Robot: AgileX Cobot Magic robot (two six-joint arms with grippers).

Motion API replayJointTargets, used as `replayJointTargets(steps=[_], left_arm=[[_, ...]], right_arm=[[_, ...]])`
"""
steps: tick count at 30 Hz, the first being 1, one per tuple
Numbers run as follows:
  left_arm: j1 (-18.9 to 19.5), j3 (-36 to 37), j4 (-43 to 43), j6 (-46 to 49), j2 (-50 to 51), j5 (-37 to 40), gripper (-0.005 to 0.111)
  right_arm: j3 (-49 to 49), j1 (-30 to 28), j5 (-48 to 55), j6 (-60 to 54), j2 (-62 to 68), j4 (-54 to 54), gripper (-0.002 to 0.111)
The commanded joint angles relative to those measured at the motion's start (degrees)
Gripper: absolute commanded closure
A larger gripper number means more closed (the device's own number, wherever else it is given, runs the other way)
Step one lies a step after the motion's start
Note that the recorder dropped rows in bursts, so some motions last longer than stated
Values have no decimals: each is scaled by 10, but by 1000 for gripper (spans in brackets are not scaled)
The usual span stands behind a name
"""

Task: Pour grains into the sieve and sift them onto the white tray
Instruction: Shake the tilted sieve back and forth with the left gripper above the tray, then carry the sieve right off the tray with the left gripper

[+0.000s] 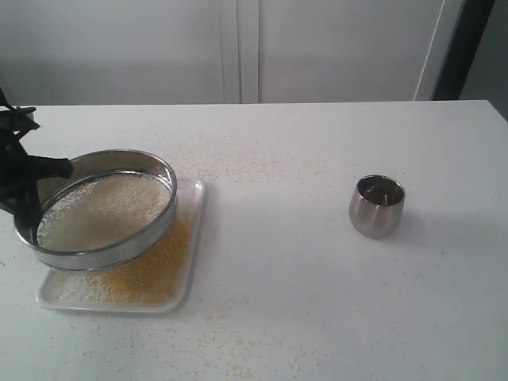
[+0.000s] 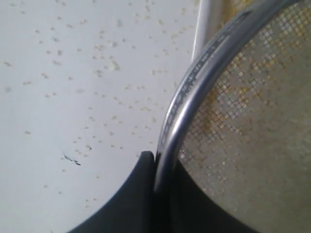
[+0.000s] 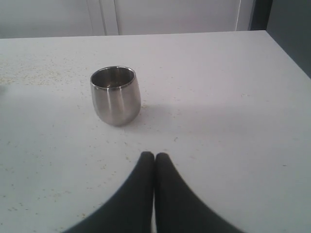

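**mika:** ok so where's everything at? I see the sieve (image 1: 151, 238) on the left of the table (image 1: 317, 317). It sits over the far-left part of the white tray (image 1: 194, 226) and hangs a bit past the tray's left edge.

**jo:** yep, and the left gripper (image 2: 159, 162) has it by the rim. 1 finger is outside the steel band and 1 is inside, with a narrow gap, clamped right on the band. From the exterior view the sieve looks tilted rather than level. Can't tell if it's touching the tray or lifted off it tbh.

**mika:** and the grains (image 1: 103, 208)?

**jo:** the pale coarse stuff is spread across the mesh inside the sieve. The finer yellow-tan meal (image 1: 155, 274) lies on the tray, mostly along its right and near sides. There are stray specks (image 1: 238, 167) on the tabletop around the tray too.

**mika:** what about the right arm?

**jo:** the right gripper (image 3: 154, 158) only shows in its own wrist view. Its 2 fingers are pressed together with nothing between them, over bare table. The steel cup (image 3: 115, 96) stands upright ahead of it, not touching. In the exterior view the cup is well to the right of the tray. Can't make out what's inside it.
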Motion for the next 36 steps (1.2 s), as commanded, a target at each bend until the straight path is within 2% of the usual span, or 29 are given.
replayJointTargets(steps=[1,2,3,5,7,10,13,18,23,26,36], left_arm=[[-39,2,-92,146,-22,-2,107],[-40,2,-35,105,-22,-26,107],[-33,2,38,20,-20,-36,107],[-10,2,113,-101,-17,-10,107],[6,2,71,-75,-17,20,107],[-3,2,4,17,-22,14,107],[-9,2,-2,15,-27,3,107],[-10,2,-10,15,-28,35,107],[-12,4,-55,44,-33,47,107],[-29,14,-66,64,-49,37,107],[-121,33,-65,72,-84,19,107]], right_arm=[[3,-4,-8,3,-3,0,108],[3,-4,-8,3,-3,0,108],[3,-4,-8,3,-3,0,108],[3,-4,-8,3,-3,0,108],[3,-4,-8,3,-3,0,108],[3,-4,-8,3,-3,0,108],[3,-4,-8,3,-3,0,108],[3,-4,-8,3,-3,0,108],[3,-4,-8,3,-3,0,108],[3,-4,-8,3,-3,0,108],[3,-4,-8,3,-3,0,108]])
